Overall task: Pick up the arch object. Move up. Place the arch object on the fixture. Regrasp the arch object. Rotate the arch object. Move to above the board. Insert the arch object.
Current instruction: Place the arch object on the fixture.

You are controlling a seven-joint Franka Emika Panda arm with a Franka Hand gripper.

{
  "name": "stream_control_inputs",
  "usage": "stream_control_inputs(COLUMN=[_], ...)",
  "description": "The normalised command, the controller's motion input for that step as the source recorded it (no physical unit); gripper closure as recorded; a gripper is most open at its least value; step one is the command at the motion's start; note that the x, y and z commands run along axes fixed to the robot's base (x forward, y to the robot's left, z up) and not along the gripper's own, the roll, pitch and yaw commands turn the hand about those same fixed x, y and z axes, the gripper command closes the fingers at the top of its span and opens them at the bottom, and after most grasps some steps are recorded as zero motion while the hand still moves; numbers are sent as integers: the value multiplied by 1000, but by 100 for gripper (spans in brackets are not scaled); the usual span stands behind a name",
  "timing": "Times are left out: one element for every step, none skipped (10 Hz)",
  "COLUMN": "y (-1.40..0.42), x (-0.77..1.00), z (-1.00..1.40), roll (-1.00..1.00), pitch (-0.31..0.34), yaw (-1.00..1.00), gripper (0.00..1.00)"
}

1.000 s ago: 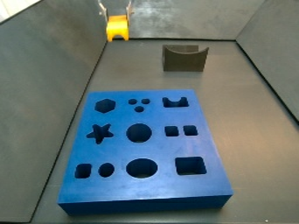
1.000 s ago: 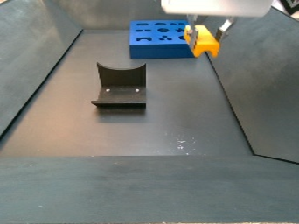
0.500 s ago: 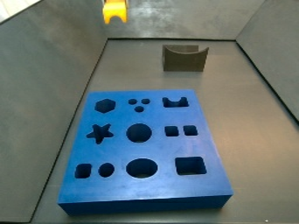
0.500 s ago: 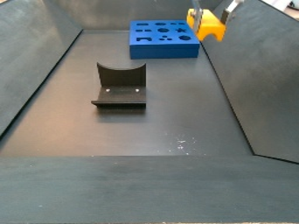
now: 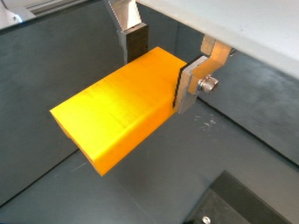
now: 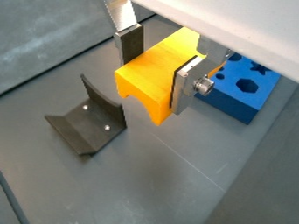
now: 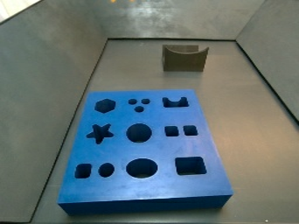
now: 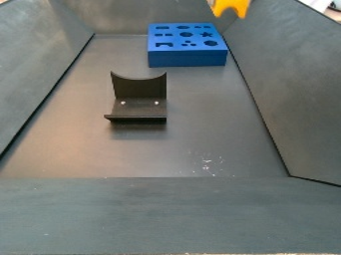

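Observation:
My gripper (image 5: 162, 63) is shut on the arch object (image 5: 117, 109), a yellow-orange block clamped between the two silver fingers in both wrist views. In a wrist view the arch object (image 6: 152, 74) shows its notch at the lower end, held high above the floor by the gripper (image 6: 158, 66). Below it stand the dark fixture (image 6: 87, 127) and one end of the blue board (image 6: 239, 83). In a side view only the bottom tip of the arch object (image 8: 230, 6) shows at the upper edge, above the board (image 8: 186, 45); the fixture (image 8: 136, 98) stands bare. Another side view shows the board (image 7: 146, 149) and fixture (image 7: 184, 58), gripper out of frame.
Sloping dark grey walls (image 7: 47, 61) enclose the floor on both sides and at the back. A few pale scuff marks (image 8: 206, 164) lie on the floor in front of the fixture.
The gripper has risen with the arch object: it has left one side view through the top and only the block's tip remains in the other. Board and fixture have not moved.

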Motion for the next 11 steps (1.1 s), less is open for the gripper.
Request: stream_control_inputs(y=[14,12,11,11,12,11,9,9,8,9,350], x=[1000,1000,1000,1000,1000,1000,1000,1000,1000,1000,1000], z=[357,316,286,244,215,198,165,144,120,108,-703], roll=[-16,-22,-27,-33,-37,-40,-46,-50,-56,-60,-1000], pitch=[141,142,144,144,143,148,147,146,151,159,147], yaw=[-103,-69,-57,-48,-43,-41,-39,-36,-34,-31,127], gripper=[100,100,100,100,100,100,100,100,100,100,100])
